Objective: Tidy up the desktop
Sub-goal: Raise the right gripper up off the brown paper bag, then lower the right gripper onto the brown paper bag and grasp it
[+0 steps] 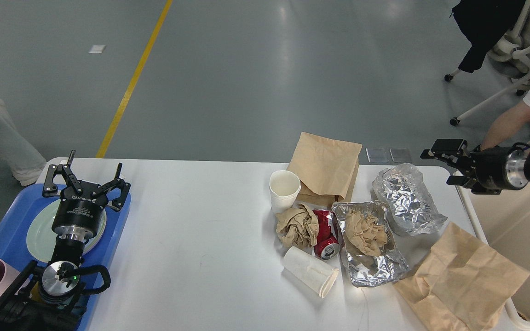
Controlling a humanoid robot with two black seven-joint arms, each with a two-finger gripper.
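Two grippers frame the white surface [200,220]. Left gripper [86,180] hovers open and empty over its left edge, above a blue tray [2,239]. Right gripper [445,158], arm level, points left past its far right corner; it is open and empty.

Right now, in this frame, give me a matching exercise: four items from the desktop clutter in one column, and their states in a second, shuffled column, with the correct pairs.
Items:
1. paper cup by the far brown bag
2. paper cup near the front edge
3. red soda can
4. foil tray

States:
A. holds a crumpled brown napkin
B. lying on its side
C. standing upright, mouth up
D. crushed, beside a crumpled napkin

Pairs: 1-C, 2-B, 3-D, 4-A
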